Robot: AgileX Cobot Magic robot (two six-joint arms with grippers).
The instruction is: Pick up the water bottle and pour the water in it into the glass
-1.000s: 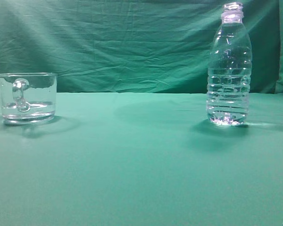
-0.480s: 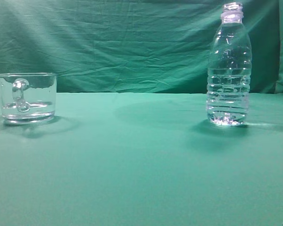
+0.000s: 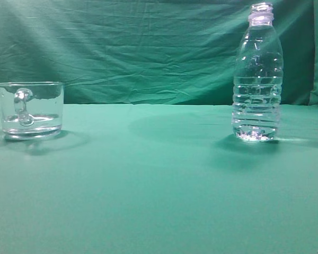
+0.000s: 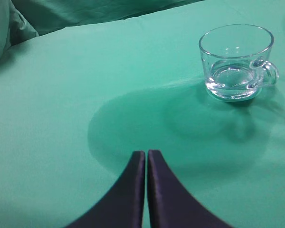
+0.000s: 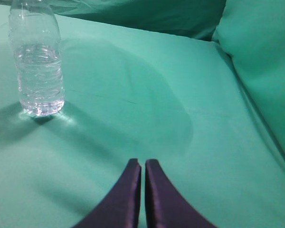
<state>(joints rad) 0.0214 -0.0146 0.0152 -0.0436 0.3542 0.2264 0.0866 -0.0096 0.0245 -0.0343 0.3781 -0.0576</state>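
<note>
- The water bottle (image 3: 257, 74) is standing upright and uncapped at the right of the green tablecloth (image 3: 159, 185), the water (image 3: 256, 106) filling roughly its lower half; nothing is touching it.
- The glass mug (image 3: 29, 109) is sitting well apart at the left, mouth up to receive the pour, a shallow pool already lying in its base.
- The right gripper (image 5: 142, 164) is hovering short of the bottle, its tips pressed together; I judge it needs spreading before any grasp.
- The left gripper (image 4: 146, 154) is hanging near the mug, likewise pressed together and empty.
</note>
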